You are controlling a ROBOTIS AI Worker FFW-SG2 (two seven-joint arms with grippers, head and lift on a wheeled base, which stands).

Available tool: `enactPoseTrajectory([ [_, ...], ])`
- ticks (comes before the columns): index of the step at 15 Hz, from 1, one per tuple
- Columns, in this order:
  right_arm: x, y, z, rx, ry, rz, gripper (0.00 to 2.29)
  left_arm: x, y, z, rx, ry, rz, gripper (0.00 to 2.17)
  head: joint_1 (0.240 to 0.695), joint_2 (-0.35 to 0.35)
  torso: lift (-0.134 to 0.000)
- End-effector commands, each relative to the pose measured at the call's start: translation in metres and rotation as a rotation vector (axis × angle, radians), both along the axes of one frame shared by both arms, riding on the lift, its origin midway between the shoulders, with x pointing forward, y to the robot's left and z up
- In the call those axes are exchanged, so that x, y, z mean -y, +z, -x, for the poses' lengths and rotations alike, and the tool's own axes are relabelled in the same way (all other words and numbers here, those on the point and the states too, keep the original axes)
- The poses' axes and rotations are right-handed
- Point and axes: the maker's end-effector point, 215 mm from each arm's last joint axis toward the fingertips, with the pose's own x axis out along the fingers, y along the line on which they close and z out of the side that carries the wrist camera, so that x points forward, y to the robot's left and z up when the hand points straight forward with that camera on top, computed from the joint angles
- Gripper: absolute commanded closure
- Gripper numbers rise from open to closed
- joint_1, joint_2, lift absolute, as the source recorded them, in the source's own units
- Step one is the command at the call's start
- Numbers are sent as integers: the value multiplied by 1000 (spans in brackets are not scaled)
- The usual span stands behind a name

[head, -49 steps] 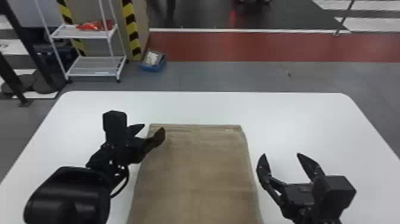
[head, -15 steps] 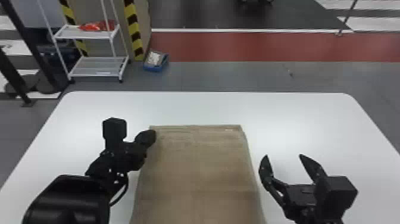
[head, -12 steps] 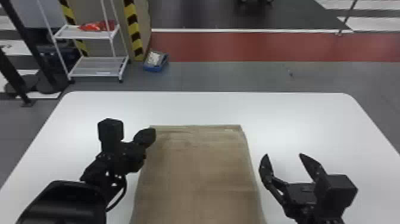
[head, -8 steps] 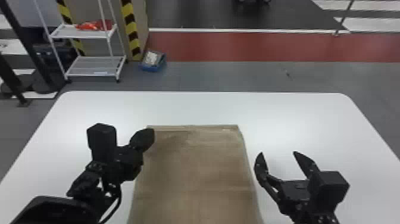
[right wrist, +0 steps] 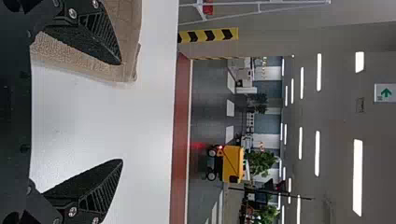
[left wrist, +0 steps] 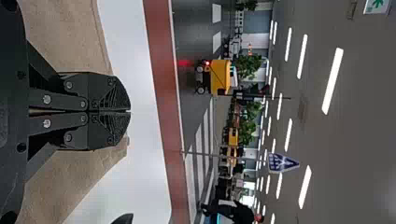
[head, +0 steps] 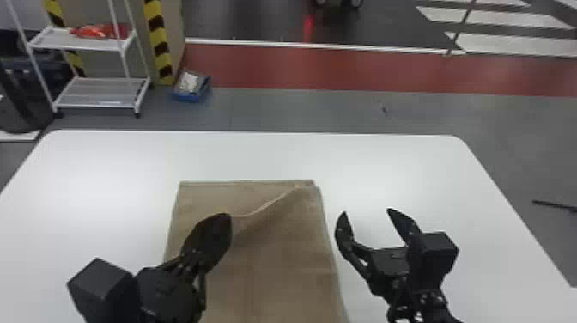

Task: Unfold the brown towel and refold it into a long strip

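In the head view my left gripper [head: 225, 219] is over the left part of the brown towel [head: 279, 266], shut on the corner of its upper layer. That layer is lifted and pulled toward the robot, with a slanting fold edge running to the towel's far right corner. The left wrist view has the left gripper [left wrist: 130, 111] with its fingers pressed together and towel [left wrist: 70, 28] on both sides. My right gripper [head: 367, 212] stands open just right of the towel, holding nothing. In the right wrist view the right gripper [right wrist: 122, 112] has widely parted fingers, one near the towel's edge [right wrist: 84, 60].
The white table [head: 386, 167] extends beyond the towel on the far side and on both sides. Past its far edge stand a white rack [head: 103, 90] at the left and a blue box [head: 191, 88] on the floor.
My left gripper has moved from the towel's far left corner to the right and nearer the robot, drawing the top layer's corner along. The right gripper has stayed open in about the same place.
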Motion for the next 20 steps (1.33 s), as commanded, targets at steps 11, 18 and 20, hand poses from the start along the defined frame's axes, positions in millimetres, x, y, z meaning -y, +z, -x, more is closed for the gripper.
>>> enactPoseTrajectory([
  [11,19,26,5,53,-22,6,147,98,-36,73,-27,-159,-1,26,695,-318,-123],
  [18,-2,39,8,72,37,118,147,22,-11,21,57,-17,16,66,695,-264,-123],
  [20,-24,35,14,59,96,155,147,-20,-4,-7,74,58,37,66,695,-212,-123],
])
